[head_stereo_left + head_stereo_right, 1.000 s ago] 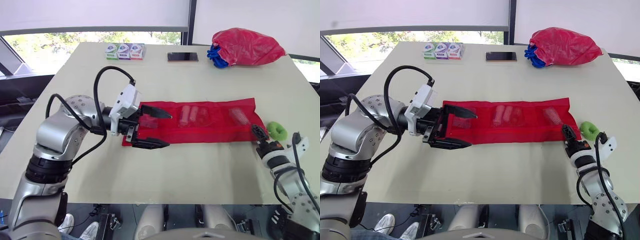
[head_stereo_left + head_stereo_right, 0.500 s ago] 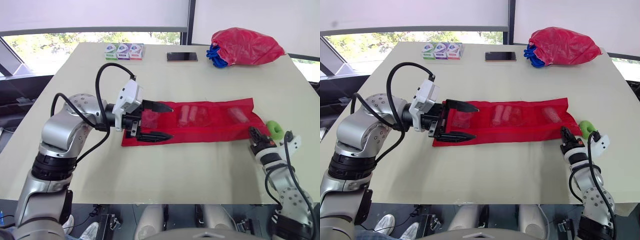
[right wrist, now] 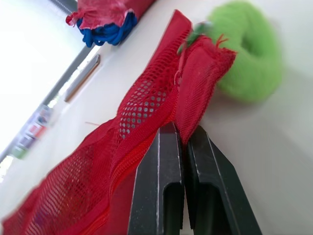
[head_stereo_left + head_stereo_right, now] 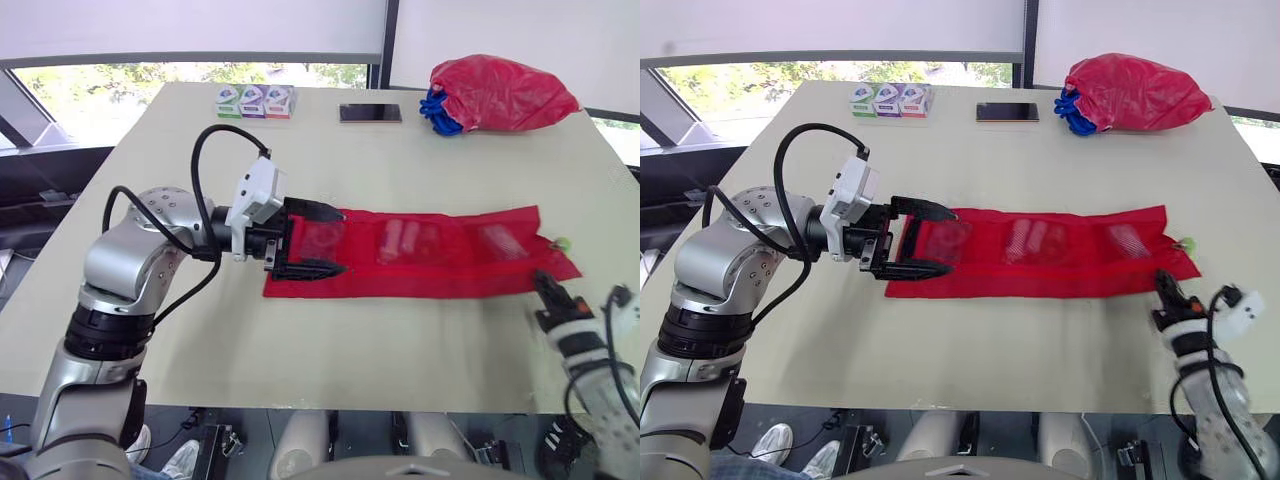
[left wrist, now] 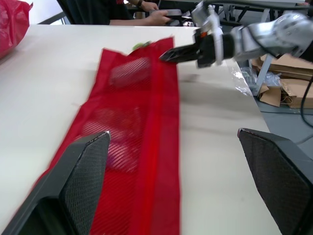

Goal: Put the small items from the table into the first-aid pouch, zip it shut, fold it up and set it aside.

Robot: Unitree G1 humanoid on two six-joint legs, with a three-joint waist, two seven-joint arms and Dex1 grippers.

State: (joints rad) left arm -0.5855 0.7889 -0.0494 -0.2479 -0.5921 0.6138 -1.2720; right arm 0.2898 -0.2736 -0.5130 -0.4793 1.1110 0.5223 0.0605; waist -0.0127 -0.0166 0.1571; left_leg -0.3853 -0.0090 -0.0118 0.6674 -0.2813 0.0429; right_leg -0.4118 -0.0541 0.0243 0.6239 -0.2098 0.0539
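At the left end of the first-aid pouch, flat on the table, the left gripper straddles the mesh, jaws spread wide. Over at its right end, the right gripper pinches the near edge, with a green fuzzy ring just beside that corner.

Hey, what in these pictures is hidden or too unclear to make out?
Pouch contents: pale shapes behind mesh, eye views; kind unclear.
Green ring: eye views, mostly hidden by the pouch's end.
Boxes: labels too small, eye views.
Red bag: contents hidden inside, eye views.
Right gripper: right wrist view, jaws shut; whether they pinch fabric is unclear.
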